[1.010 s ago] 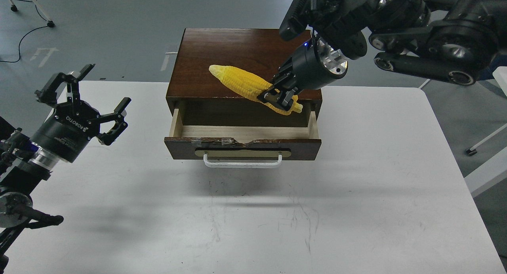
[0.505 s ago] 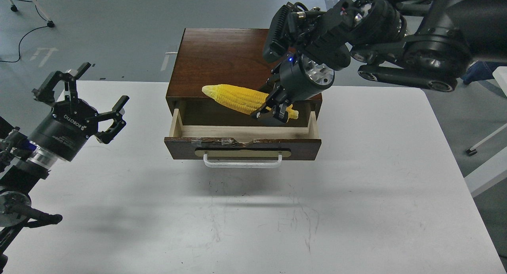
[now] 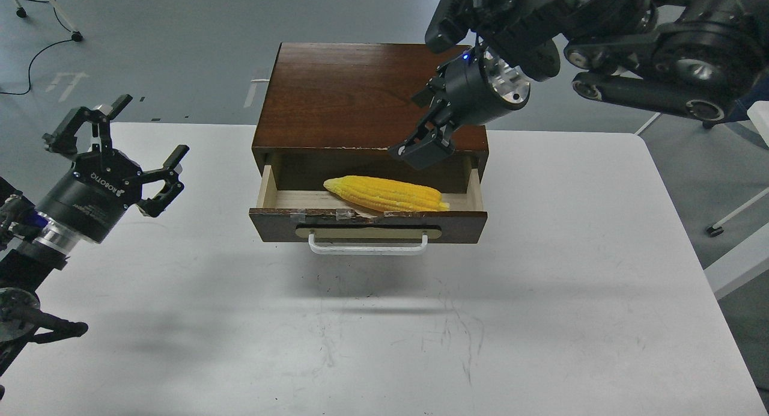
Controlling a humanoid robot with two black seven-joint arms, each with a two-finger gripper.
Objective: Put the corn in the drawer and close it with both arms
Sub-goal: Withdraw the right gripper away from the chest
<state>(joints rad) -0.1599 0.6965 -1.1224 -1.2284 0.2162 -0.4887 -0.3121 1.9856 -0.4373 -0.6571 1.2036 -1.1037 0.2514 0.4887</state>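
The yellow corn (image 3: 384,194) lies on its side inside the open drawer (image 3: 273,222), its tapered tip pointing left and nothing holding it. The drawer is pulled out of the dark brown cabinet (image 3: 348,97), with its white bar handle (image 3: 367,248) facing me. My right gripper (image 3: 417,124) hangs open and empty above the drawer's back right, just over the cabinet's front edge. My left gripper (image 3: 144,127) is open and empty above the table, well to the left of the drawer.
The cabinet stands at the back middle of the white table (image 3: 384,332). The table's right edge (image 3: 691,247) runs close to a white stand on the floor. Cables lie on the grey floor at far left (image 3: 36,49).
My right gripper opened and let go of the corn, which dropped into the drawer. The gripper then rose up and back to the right. My left gripper drifted slightly left.
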